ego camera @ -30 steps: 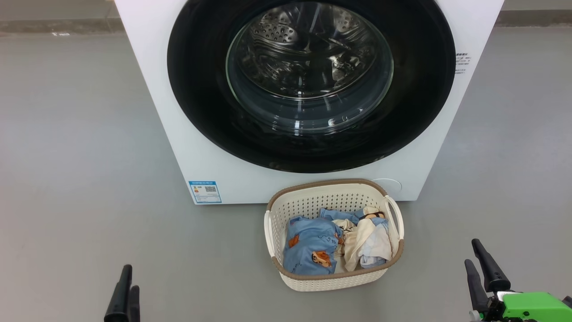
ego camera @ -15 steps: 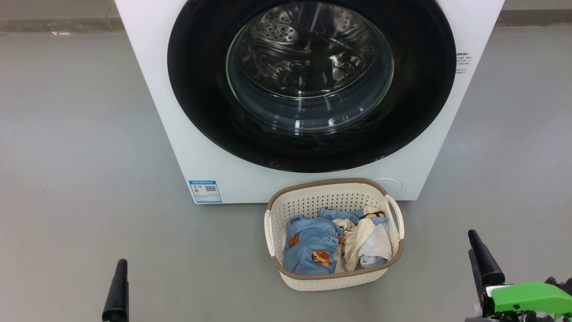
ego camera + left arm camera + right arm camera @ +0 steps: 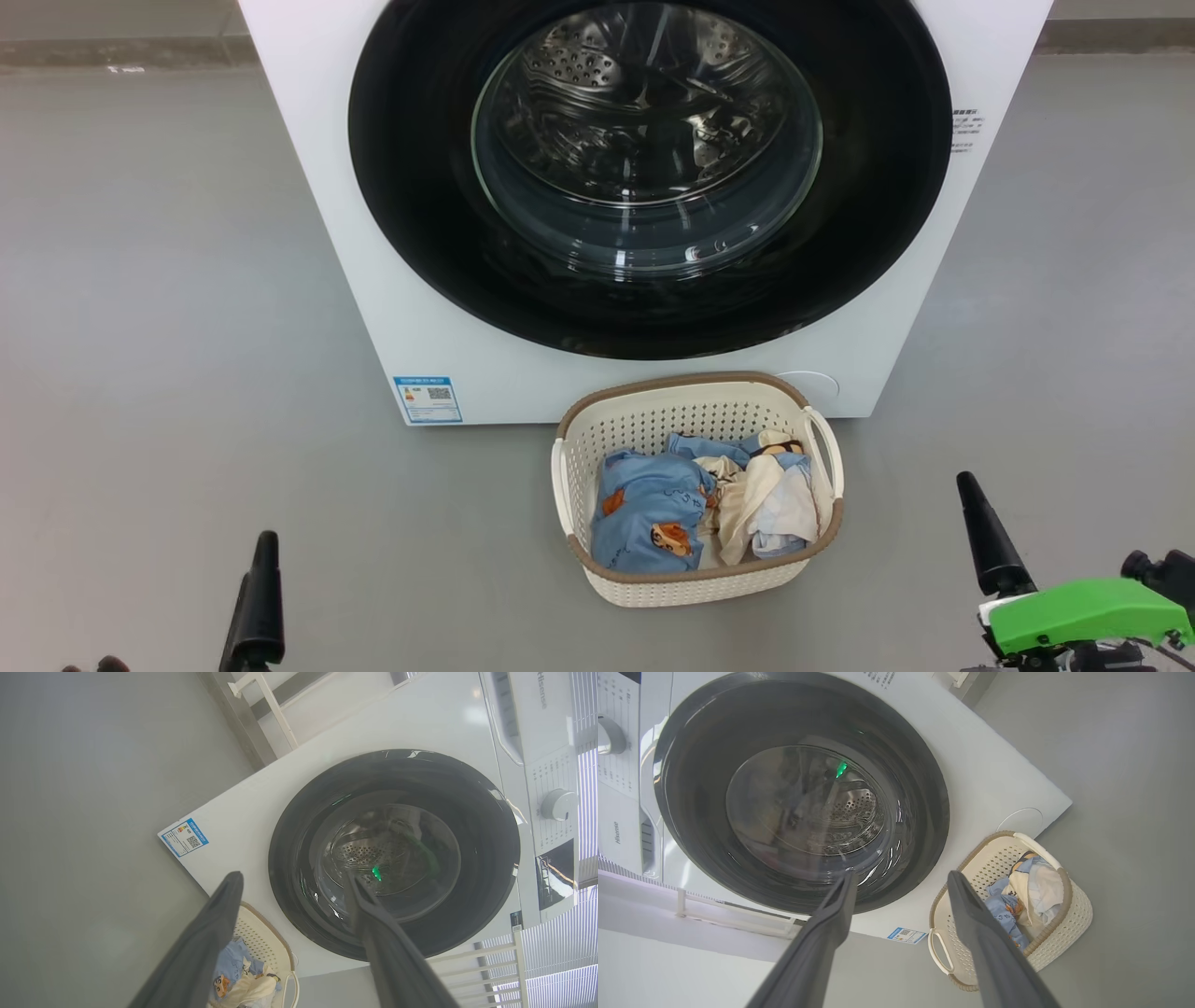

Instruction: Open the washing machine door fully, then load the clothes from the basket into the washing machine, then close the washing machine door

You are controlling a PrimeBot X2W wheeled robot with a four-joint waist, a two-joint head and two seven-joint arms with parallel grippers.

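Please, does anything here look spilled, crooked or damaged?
Nothing stands out. The washing machine door is shut and whole, the basket stands upright before the washing machine, and the clothes lie inside the basket, none on the floor.

Before me lies a smooth, matte grey floor (image 3: 159, 280). At its far edge I see a dark skirting strip (image 3: 112, 54) running along the wall. My left wrist view catches a white railed frame (image 3: 518, 961) beside pale striped blinds (image 3: 586, 793).

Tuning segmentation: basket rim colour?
Brown rim on cream-white basket; head view shows it best.
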